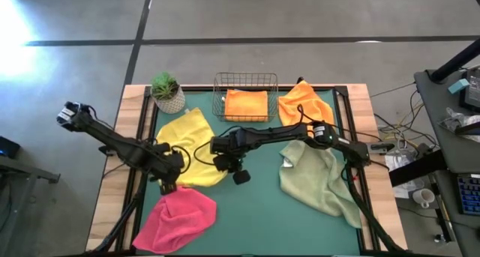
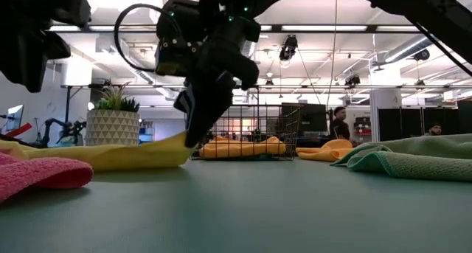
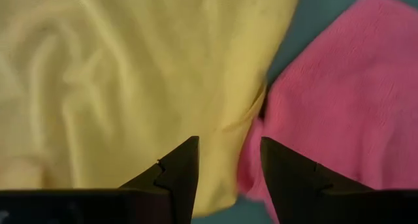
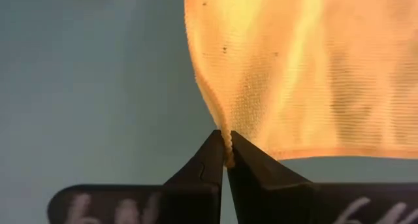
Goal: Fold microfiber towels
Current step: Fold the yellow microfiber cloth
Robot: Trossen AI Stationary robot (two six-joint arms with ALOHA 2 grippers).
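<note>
Green table (image 1: 262,212): five towels (image 1: 191,156), one basket (image 1: 245,97).

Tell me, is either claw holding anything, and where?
The right gripper pinches the yellow towel by its edge. The left gripper is open, holding nothing.

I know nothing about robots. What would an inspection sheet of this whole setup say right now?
Surface: green mat in a wooden frame.
Job's things: yellow towel, pink towel, sage towel, orange towel spread loose; second orange towel folded in the wire basket.
Clutter: potted plant.
Grippers: right gripper jaws shut on the yellow towel's edge; left gripper jaws open above the yellow and pink towels.
Cables: loops along both arms.
Surroundings: workshop, people behind.
</note>
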